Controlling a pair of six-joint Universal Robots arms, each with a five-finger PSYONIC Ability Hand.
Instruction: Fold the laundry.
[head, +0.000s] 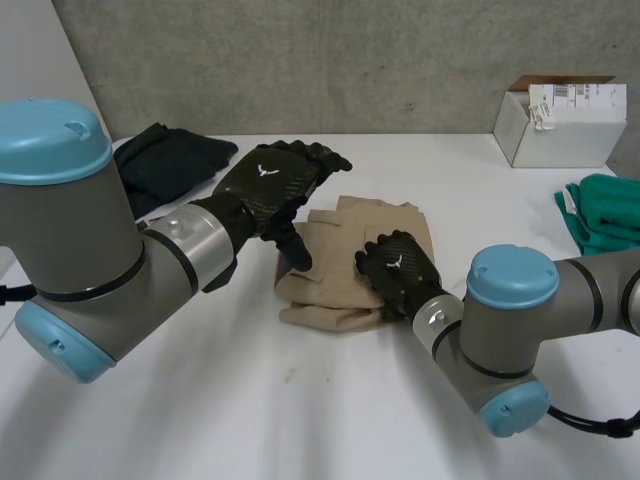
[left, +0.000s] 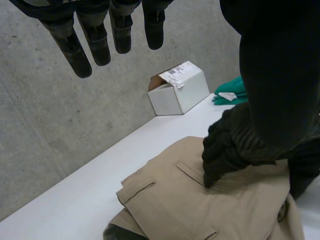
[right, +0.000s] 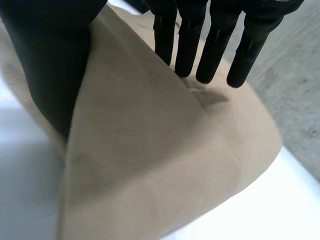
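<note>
A robot lab is suggested: a bare concrete wall (head: 380, 60) (unpainted) is seen behind a plain white desk (head: 230, 410), where a labelled box (head: 555, 130) is set.

White table (head: 200, 400), tan trousers (head: 332, 272), black garment (head: 170, 165), green cloth (head: 605, 210), perhaps cardboard box (head: 560, 135)

White box (head: 560, 125), grey concrete wall (head: 350, 60), white table (head: 250, 400)

We see a rough grey concrete wall (head: 350, 60) rising just behind the white bench (head: 250, 420); the bench top is smooth and evenly lit. Towards its far right corner, near the wall, stands a white cardboard box (head: 560, 125), its flap open.
</note>
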